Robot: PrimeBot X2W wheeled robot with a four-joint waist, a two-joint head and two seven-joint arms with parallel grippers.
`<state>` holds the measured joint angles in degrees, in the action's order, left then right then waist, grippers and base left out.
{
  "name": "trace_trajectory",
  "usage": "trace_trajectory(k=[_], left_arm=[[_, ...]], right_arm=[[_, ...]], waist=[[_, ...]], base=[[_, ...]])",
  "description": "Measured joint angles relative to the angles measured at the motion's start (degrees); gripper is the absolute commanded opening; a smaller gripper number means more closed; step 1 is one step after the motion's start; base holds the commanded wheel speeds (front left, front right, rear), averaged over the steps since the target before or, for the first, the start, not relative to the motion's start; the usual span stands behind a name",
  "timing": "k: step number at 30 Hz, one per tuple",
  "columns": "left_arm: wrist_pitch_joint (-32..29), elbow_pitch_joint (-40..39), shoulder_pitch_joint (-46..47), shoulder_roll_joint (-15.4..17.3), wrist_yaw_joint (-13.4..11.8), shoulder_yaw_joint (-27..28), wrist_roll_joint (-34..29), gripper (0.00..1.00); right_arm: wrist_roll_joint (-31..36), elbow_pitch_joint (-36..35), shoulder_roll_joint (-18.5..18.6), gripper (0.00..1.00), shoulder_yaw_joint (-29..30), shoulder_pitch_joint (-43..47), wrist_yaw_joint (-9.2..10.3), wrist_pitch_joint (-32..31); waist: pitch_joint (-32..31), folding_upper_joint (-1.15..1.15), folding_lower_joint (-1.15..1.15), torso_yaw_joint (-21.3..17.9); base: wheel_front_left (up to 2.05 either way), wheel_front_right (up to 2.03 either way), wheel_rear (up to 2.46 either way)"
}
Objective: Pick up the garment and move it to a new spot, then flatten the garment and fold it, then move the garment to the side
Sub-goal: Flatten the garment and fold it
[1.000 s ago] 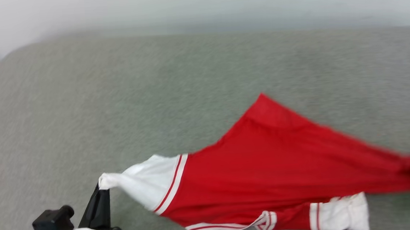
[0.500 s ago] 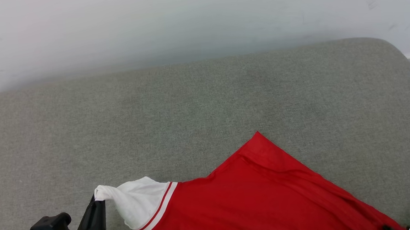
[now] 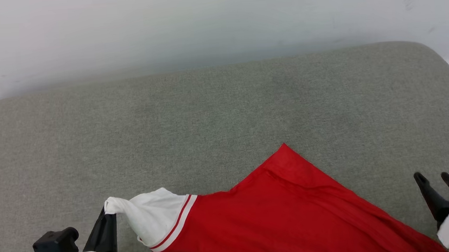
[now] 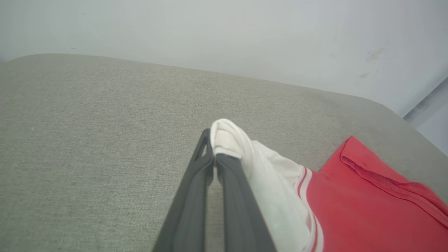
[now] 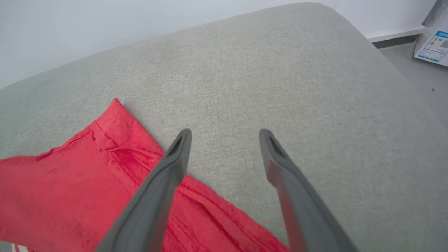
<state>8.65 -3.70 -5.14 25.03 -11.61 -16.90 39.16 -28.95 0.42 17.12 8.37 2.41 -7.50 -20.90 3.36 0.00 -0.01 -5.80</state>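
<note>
The garment, red with a white sleeve and red-and-white striped trim, lies spread over the near part of a grey cushion, one red corner pointing away from me. My left gripper at the lower left is shut on the tip of the white sleeve, which drapes over its right finger. At the lower right my right gripper stands open above the cushion, just right of the garment's red edge, with nothing between its fingers.
The grey upholstered cushion runs back to a pale wall. Its rounded right end drops to the floor, where a white box stands. Bare fabric stretches behind and left of the garment.
The camera tilted, shifting the whole picture down. My right gripper has let go of the garment's right end and opened, its fingers now risen into view. The left still holds the sleeve.
</note>
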Motion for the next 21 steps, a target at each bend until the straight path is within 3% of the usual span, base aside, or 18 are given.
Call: trace_trajectory(k=[5,11,16,21], left_arm=[[-0.24,-1.69,2.59,0.16,0.00,-0.46,-0.79,0.00],[0.20,-3.34,6.72,-0.49,0.73,-1.42,-1.74,0.00],[1.35,-3.67,9.82,-1.88,1.57,-2.66,-2.56,0.00],[2.21,-3.27,11.85,-2.78,2.42,-3.34,-2.72,0.00]], right_arm=[[-1.46,2.98,3.23,1.00,-6.01,-8.32,0.00,-5.09],[-3.50,5.03,6.43,1.00,-14.07,-19.08,0.00,-15.62],[-3.89,6.44,7.28,1.00,-19.74,-26.56,0.00,-24.28],[-4.21,10.21,7.81,1.00,-25.04,-32.55,-0.01,-28.09]], waist=[[2.88,0.00,0.01,1.51],[7.52,0.00,0.01,4.30],[11.70,0.00,0.01,7.45],[15.23,0.00,0.01,10.51]], base=[[0.00,0.00,0.00],[0.00,0.00,0.00],[0.00,0.00,0.00],[0.00,0.00,0.00]])
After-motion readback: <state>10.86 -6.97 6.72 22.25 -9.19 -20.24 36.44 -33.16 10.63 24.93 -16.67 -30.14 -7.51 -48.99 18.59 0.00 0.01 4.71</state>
